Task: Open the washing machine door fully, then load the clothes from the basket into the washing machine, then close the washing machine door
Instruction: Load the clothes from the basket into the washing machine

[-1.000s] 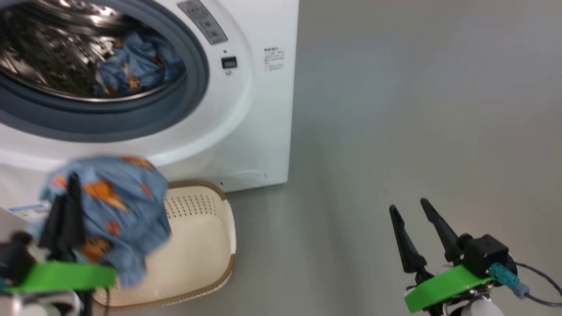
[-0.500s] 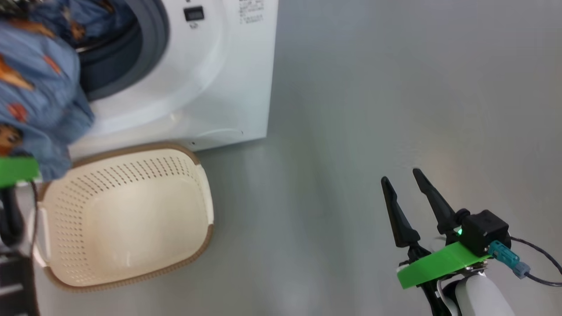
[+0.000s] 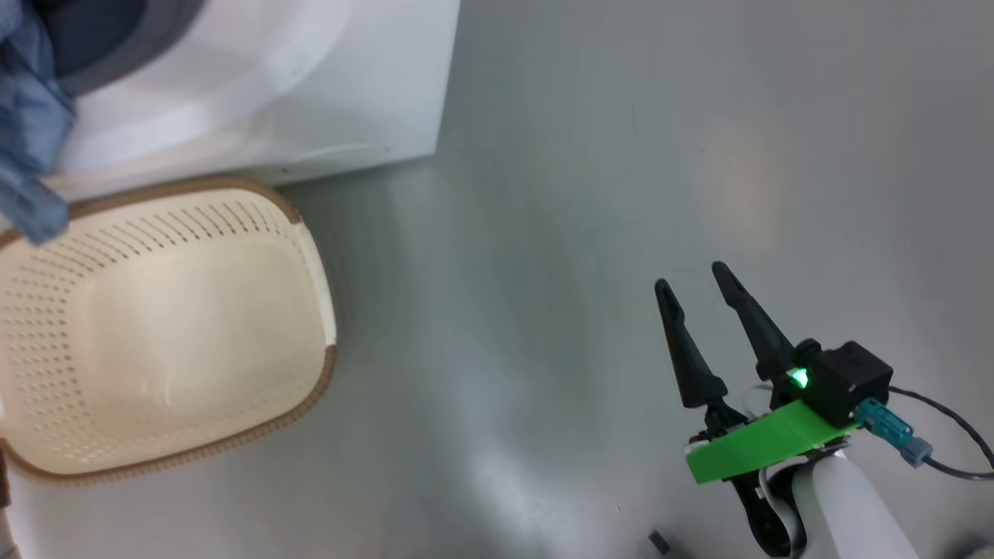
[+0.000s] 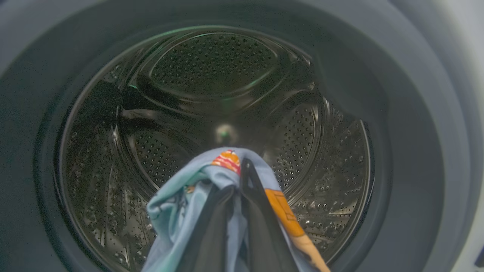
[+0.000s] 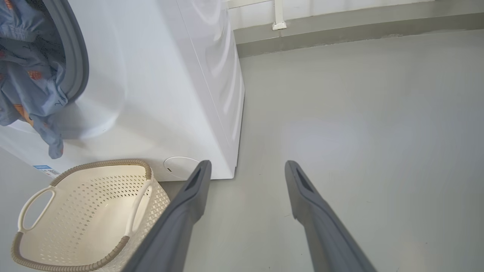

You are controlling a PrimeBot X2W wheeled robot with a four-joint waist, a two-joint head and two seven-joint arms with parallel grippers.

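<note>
My left gripper (image 4: 236, 177) is shut on a light-blue printed piece of the clothes (image 4: 181, 211), held at the mouth of the washing machine's steel drum (image 4: 211, 98). The same cloth (image 5: 30, 79) hangs over the grey rubber ring (image 5: 73, 60) and shows as a blue edge (image 3: 27, 132) at the upper left of the head view. The white washing machine (image 3: 311, 85) stands behind the cream basket (image 3: 311, 256), whose inside looks bare (image 5: 22, 260). My right gripper (image 3: 693, 279) is open over the floor, far right of the basket. The washing machine door is out of view.
Grey floor (image 3: 582, 155) stretches to the right of the machine. A wall base with a white pipe foot (image 5: 279, 24) runs behind it. A small blue label (image 5: 47, 170) sits low on the machine front.
The head view has swung down and to the right, so machine and basket slid left and up. The held cloth went from above the basket up to the drum mouth. The right gripper stays open.
</note>
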